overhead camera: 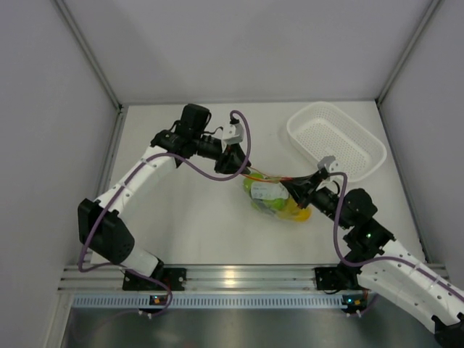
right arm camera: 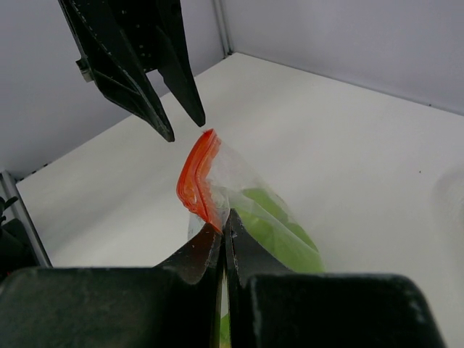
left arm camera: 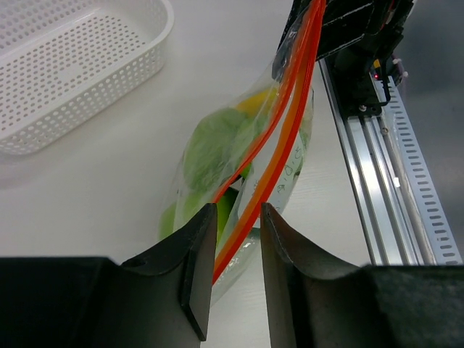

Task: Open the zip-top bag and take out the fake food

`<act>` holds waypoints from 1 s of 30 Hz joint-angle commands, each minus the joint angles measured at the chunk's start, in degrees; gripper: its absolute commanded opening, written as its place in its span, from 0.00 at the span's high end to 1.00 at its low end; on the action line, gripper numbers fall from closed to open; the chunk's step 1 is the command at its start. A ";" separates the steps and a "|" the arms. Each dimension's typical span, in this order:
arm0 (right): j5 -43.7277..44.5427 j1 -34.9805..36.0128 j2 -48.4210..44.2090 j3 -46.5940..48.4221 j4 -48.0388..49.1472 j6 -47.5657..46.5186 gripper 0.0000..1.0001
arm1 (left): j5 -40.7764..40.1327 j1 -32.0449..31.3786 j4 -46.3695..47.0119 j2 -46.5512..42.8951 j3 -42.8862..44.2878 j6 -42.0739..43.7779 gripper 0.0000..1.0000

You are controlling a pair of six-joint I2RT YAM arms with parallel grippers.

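Two sets of jaws flanked the small clear crinkly zip-top bag (overhead camera: 272,197) of glossy green-yellow fake food (left arm camera: 210,145) mid-tabletop (overhead camera: 188,217) — I had the right jaws clamped on its orange-red zip strip (left arm camera: 276,170), the left jaws narrowly parted astride it, strip running arm to arm.
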 commanded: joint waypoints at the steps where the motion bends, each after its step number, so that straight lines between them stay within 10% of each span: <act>1: -1.86 -0.44 0.23 1.87 4.70 -0.15 1.00 | 2.13 -0.27 1.01 0.89 -0.63 2.15 0.65; 22: -3.01 -0.52 1.81 2.31 5.67 -0.33 1.00 | -2.62 -1.42 1.10 5.02 1.92 2.06 0.62; 30: -2.22 -0.52 1.54 1.95 5.85 -0.33 1.00 | -4.20 -1.50 1.10 5.02 2.36 1.10 1.00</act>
